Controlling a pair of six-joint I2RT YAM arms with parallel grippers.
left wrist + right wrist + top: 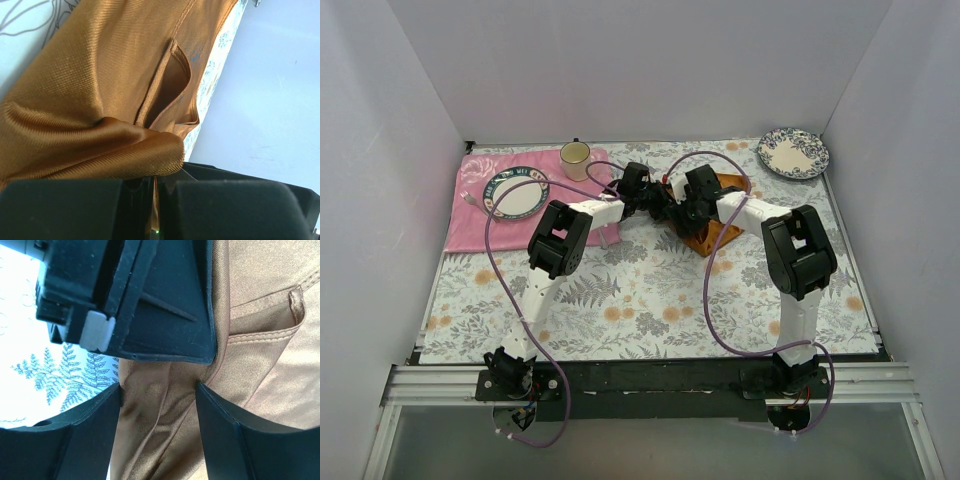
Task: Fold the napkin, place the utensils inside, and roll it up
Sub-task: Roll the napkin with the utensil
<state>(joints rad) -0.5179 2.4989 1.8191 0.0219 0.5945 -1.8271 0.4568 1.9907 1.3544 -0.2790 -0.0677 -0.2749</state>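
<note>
My left gripper is clamped together on a raised fold of the napkin. The rust-orange cloth runs straight into the seam between the two black fingers, and no gap shows. My right gripper stands apart, one finger on each side of a soft ridge of the same cloth. I can't tell whether either pad is pressing on the ridge yet.

In the right wrist view the left gripper's black body sits just beyond my right fingertips, nearly touching, so the two grippers meet nose to nose over one fold. Overhead, they come together at the left edge of the napkin, in the far middle of the bench. Most of the cloth spreads right of that meeting point, underneath the right wrist. One corner points toward the near side and another part shows on the far side, so I read its long axis as running roughly near to far.

A hemmed edge has doubled over on the right, so the cloth is partly folded but bunched.

The relation that matters is that the ridge lies between my right jaws and in line with the left pinch. The right arm is nearer the bulk of the cloth, so I judge it should take the next hold.

Farther left lie a pink placemat, a blue-rimmed plate and a cup. A patterned plate sits at the far right.
</note>
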